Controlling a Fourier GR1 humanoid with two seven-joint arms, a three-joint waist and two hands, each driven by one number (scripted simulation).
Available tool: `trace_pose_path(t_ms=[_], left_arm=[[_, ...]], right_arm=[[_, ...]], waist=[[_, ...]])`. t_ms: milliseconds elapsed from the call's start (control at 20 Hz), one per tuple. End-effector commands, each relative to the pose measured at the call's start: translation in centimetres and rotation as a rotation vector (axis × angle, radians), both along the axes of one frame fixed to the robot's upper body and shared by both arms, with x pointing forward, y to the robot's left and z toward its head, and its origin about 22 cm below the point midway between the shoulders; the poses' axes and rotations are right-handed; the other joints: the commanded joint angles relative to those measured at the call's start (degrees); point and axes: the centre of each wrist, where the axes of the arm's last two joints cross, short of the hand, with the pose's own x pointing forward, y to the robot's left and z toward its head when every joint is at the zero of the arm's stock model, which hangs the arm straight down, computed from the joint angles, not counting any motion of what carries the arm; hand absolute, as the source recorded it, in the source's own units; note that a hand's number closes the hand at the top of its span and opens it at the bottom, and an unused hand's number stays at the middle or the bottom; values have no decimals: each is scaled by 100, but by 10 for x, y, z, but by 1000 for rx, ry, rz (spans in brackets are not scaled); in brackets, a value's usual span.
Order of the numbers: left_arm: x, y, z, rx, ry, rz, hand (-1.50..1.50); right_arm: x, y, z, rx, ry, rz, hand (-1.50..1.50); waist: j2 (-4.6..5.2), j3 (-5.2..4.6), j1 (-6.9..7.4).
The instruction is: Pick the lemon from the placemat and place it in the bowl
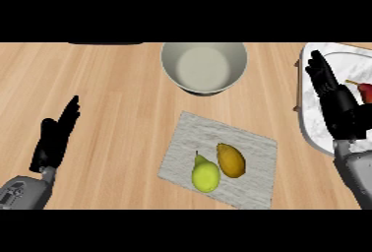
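On the light wooden counter [87, 74] we see one white bowl [204, 66] with nothing inside it, up between and ahead of both hands. One grey placemat [243, 142] nearer us carries two fruits: the orange-yellow lemon [231, 160] touching a yellow-green pear [205, 174], inward of the right hand [335, 98]. That hand lies fingers straight over a white tray [330, 49] holding one red fruit [365, 92]; the left hand [56, 138] rests likewise open.

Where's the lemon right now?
In the head view, the lemon lies on the grey placemat at lower centre, touching a yellow-green pear on its left, below the bowl.
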Motion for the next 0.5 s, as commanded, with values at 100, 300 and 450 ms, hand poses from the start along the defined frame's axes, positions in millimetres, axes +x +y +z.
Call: trace_pose_path(t_ms=[100,300,450], left_arm=[[13,-32,16,-108,-115,-80,0],[14,-63,21,-195,-160,-147,0],[5,-78,25,-260,-216,-150,0]], right_arm=[[-17,61,-22,-75,158,370,150],[-14,45,8,-655,-39,419,150],[-74,107,-66,-27,-42,192,-150]], waist=[[-219,-18,7],[-501,-174,-4],[-278,5,-204]])
